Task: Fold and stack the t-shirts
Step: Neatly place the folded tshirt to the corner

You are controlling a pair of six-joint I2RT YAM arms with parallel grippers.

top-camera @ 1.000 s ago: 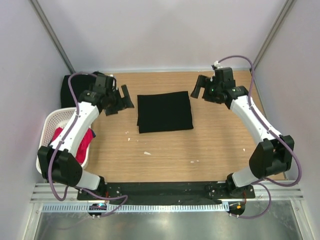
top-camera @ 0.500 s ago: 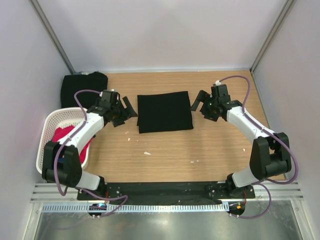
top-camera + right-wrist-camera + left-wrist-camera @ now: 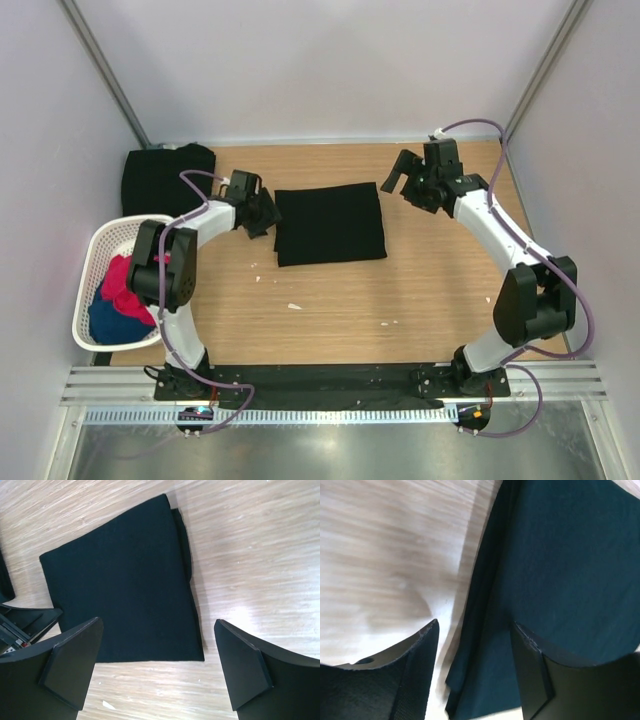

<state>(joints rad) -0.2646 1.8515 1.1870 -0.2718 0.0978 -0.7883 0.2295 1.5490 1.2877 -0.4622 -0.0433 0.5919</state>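
A folded black t-shirt (image 3: 330, 223) lies flat in the middle of the wooden table. A second black t-shirt (image 3: 165, 176) sits folded at the back left corner. My left gripper (image 3: 266, 214) is low at the folded shirt's left edge. In the left wrist view its fingers (image 3: 422, 665) stand apart, and the layered edge of the shirt (image 3: 490, 645) lies between them, not pinched. My right gripper (image 3: 400, 180) hovers off the shirt's back right corner, wide open and empty. In the right wrist view the shirt (image 3: 120, 590) lies ahead of that gripper (image 3: 157, 652).
A white mesh basket (image 3: 88, 262) at the left edge holds a red-pink garment (image 3: 122, 280) and a blue one (image 3: 105, 318). Small white scraps (image 3: 294, 306) lie on the wood in front of the shirt. Side walls stand close on both sides.
My left gripper has come down and slightly right to the folded shirt's left edge, and its jaws have narrowed. The right gripper has dipped toward the shirt and drawn back.
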